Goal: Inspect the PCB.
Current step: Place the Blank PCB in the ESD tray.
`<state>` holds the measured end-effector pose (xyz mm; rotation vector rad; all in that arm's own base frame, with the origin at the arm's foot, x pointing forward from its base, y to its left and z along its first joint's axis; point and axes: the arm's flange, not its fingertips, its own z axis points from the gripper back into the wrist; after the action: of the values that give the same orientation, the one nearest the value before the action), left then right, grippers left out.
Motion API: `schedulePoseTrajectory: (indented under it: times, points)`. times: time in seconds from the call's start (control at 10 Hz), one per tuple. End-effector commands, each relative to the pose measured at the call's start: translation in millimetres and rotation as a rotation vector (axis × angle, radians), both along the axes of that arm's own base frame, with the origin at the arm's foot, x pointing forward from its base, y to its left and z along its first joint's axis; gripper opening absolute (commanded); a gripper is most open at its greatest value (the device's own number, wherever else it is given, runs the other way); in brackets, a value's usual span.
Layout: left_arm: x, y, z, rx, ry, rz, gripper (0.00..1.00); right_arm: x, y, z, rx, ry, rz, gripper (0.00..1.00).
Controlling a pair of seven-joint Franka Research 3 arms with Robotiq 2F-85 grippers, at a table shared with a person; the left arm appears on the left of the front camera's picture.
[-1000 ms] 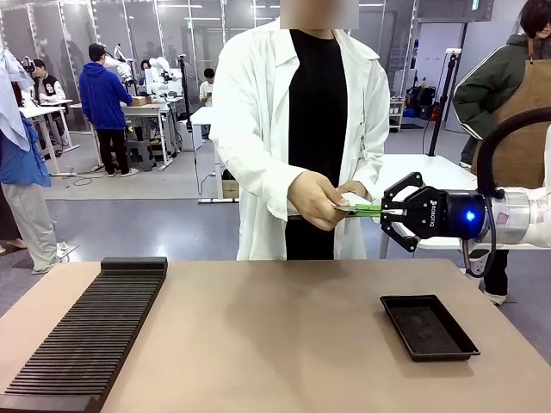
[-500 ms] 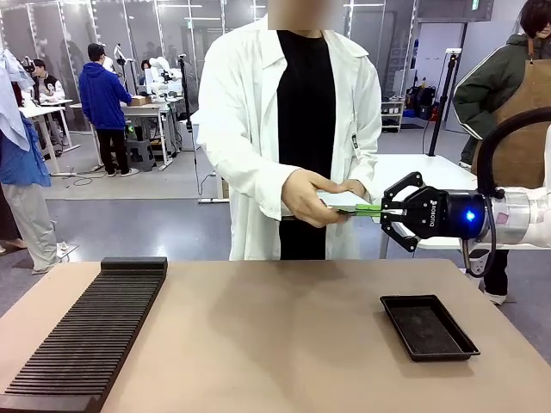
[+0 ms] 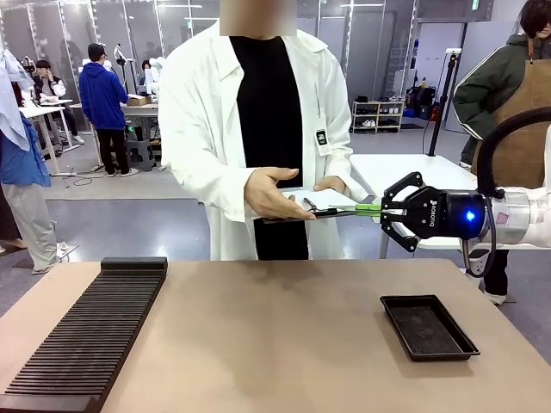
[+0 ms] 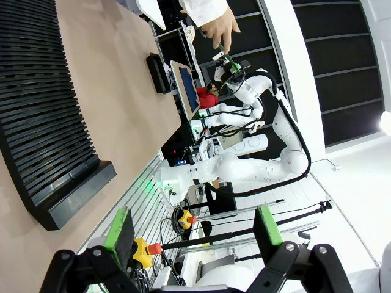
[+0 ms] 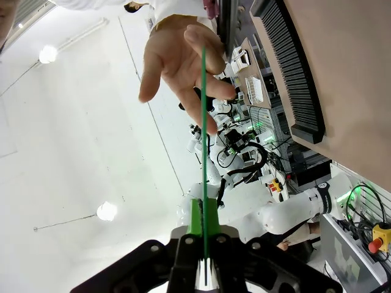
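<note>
**Operator:** Where is the PCB?

**Inspector:** Your right gripper (image 3: pixel 368 209) has it. In the front view the gripper sits at centre right of the frame, above the table's (image 3: pixel 275 327) far edge, with its jaws clamped together on the PCB (image 3: pixel 343 211). The board lies flat and edge-on, pointing towards the frame's centre. In your right wrist view the PCB (image 5: pixel 203 140) is a thin green line running up from the closed green pads (image 5: pixel 196 215).

**Operator:** And the person?

**Inspector:** One open hand (image 3: pixel 274 195) is just beside the board's free end, palm up. I cannot tell whether it touches the board. The other hand (image 3: pixel 331 183) is at a clipboard (image 3: pixel 331 199) directly behind the board.

**Operator:** My left gripper?

**Inspector:** In your left wrist view the left gripper (image 4: pixel 193 231) is at the bottom of the frame, with its jaws wide apart and nothing between them.

**Operator:** What is on the table?

**Inspector:** A shallow black tray (image 3: pixel 428 327) at lower right and a black slotted rack (image 3: pixel 86 335) at lower left, well apart.
</note>
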<state>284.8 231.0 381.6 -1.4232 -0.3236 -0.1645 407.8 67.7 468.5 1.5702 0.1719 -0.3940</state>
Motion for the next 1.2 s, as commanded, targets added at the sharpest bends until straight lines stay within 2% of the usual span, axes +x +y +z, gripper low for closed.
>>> schedulePoseTrajectory:
  times: [0.0,0.7,0.8,0.9,1.1]
  points:
    - [-4,-2,4,0.008,0.014,-0.007,1.0,1,0,2,-0.004,-0.005,-0.005,0.0]
    - [-4,-2,4,0.008,0.014,-0.007,1.0,1,0,2,-0.004,-0.005,-0.005,0.0]
    - [-4,-2,4,0.008,0.014,-0.007,1.0,0,0,0,0.0,0.0,0.0,0.03]
    - [-4,-2,4,0.008,0.014,-0.007,1.0,-5,-6,7,-0.065,-0.12,0.015,0.03]
    - [-4,-2,4,0.008,0.014,-0.007,1.0,-22,-32,6,-0.16,-0.16,0.071,0.03]
